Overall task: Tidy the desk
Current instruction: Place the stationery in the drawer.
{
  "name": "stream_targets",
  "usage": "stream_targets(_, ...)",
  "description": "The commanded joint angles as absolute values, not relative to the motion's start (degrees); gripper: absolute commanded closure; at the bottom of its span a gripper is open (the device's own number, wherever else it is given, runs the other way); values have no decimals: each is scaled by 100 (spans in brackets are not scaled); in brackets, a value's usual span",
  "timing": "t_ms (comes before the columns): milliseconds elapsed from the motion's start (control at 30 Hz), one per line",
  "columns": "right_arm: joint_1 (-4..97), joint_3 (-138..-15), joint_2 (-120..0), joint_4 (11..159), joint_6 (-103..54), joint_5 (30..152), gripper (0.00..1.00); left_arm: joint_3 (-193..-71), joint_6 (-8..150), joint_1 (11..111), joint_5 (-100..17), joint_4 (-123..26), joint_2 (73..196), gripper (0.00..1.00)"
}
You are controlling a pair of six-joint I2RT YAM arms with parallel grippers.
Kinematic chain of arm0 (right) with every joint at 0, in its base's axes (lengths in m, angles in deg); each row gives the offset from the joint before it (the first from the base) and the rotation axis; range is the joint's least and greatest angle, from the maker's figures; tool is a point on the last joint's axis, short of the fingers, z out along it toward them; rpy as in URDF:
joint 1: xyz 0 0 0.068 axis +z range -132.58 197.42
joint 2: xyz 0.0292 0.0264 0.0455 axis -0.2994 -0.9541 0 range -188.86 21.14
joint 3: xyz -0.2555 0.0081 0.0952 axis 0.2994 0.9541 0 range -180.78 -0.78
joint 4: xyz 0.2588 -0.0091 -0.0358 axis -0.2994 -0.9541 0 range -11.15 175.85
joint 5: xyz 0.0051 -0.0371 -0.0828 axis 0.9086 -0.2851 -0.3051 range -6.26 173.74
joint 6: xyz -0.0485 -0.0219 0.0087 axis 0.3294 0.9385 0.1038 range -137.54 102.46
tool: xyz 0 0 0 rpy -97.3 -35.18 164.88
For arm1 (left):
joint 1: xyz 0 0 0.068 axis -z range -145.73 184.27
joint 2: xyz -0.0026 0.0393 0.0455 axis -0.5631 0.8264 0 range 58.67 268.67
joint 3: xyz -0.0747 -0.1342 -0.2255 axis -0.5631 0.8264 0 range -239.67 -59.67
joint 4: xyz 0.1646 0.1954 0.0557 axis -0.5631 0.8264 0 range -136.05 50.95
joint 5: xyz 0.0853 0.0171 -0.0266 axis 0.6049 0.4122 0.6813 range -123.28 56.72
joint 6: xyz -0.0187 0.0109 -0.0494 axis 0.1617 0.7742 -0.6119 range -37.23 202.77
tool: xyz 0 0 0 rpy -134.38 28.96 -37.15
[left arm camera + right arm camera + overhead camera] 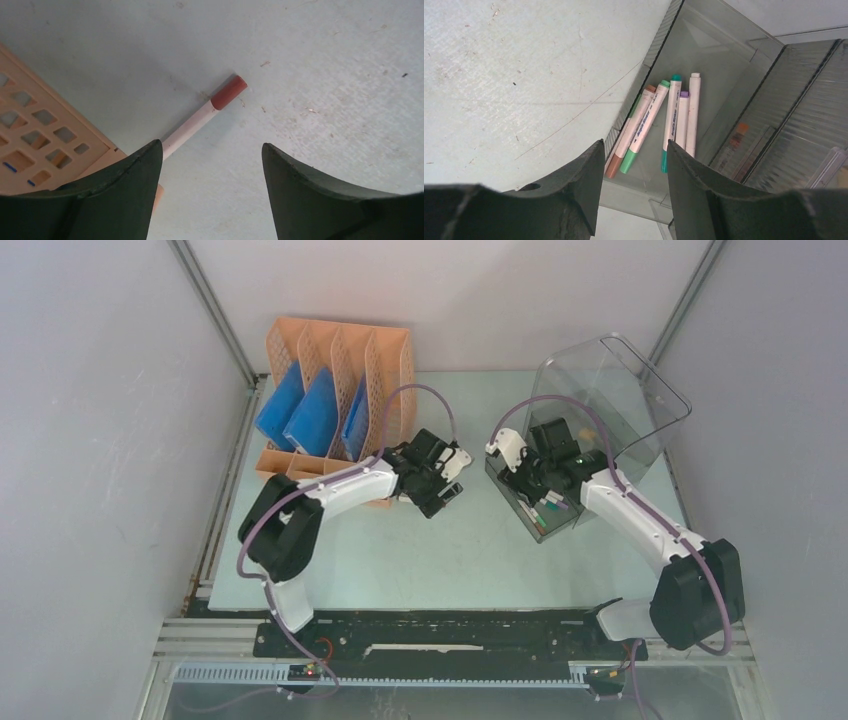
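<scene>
Top external view showed the pale green desk [450, 550] walled by grey panels [100, 440]. Left gripper [211, 145] and right gripper [635, 145] stood spread, empty.

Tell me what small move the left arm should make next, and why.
Probably slide the left fingers toward the rack to straddle the marker: it lies loose on the desk, running under one finger, with the open fingers empty.

Flat pale mint-green desk [440, 550], matte, faintly scratched and speckled
</scene>
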State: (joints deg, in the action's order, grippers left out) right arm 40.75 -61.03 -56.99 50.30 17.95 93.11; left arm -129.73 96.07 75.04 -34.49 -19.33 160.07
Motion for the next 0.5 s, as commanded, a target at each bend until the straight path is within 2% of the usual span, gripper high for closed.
stream_targets(0, 3995, -6105, -5441, 4993, 1875, 9458, 44, -13546, 10171, 7515, -3262, -1420, 16434, 21)
stream_targets(133, 3955, -6105, -5390, 4981, 1876, 9500, 44, -13902, 10375, 7490, -3135, -1212, 16850, 24)
stream_targets(467, 3868, -6107, -5330, 4953, 1907, 9577, 44, -14455, 10545, 7396, -3354, -783, 17575, 49)
